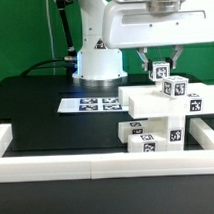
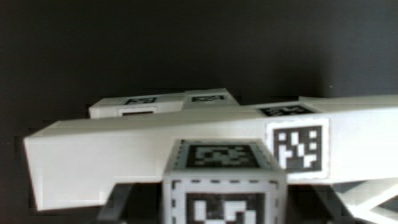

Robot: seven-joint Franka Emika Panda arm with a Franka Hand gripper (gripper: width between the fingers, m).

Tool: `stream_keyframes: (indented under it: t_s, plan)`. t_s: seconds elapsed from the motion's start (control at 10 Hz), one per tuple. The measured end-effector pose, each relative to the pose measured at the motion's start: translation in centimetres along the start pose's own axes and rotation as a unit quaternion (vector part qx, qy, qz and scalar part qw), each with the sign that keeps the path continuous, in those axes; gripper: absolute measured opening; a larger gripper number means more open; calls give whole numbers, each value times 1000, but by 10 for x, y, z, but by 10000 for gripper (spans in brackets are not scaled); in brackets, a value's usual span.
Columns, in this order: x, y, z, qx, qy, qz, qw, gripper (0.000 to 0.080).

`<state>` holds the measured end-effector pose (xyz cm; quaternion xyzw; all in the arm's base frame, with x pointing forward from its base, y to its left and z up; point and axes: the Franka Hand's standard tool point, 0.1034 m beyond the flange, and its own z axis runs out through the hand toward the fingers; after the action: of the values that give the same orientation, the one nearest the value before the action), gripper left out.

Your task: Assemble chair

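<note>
Along the near edge of the black, matte table (image 1: 35, 107): a long low white border rail (image 1: 57, 164), square in section, smooth, with an upturned block at the corner on the exterior view's left. Further back toward the middle, flat on the dark surface: the marker board (image 1: 90, 103), a thin white sheet printed with black square tags. Behind it, at the far edge: the glossy white rounded base of the arm (image 1: 96, 60), against a green backdrop.

Toward the table's side on the exterior view's right, near the rail: the chair (image 1: 160, 118), partly built, a stack of chunky white plastic blocks with hard square edges, some faces carrying a black-and-white marker tag. Lower blocks resting on the tabletop, wider slabs stepped above, a small tagged post on top.

Directly over that post: the gripper (image 1: 159, 63), reaching down from the wrist, narrowly closed on the post of the chair, fingers at either side of it. In the wrist view: the same tagged post close up, below a broad smooth white slab of the chair (image 2: 160, 135), blurred, further tagged blocks behind on black.
</note>
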<state>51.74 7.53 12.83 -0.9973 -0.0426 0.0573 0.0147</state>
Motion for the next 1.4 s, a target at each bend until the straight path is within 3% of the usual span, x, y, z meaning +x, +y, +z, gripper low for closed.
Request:
stream_keyframes:
  t_s: [1.4]
  plan:
    - [-1,1,6,-2,4,-1,1000,287]
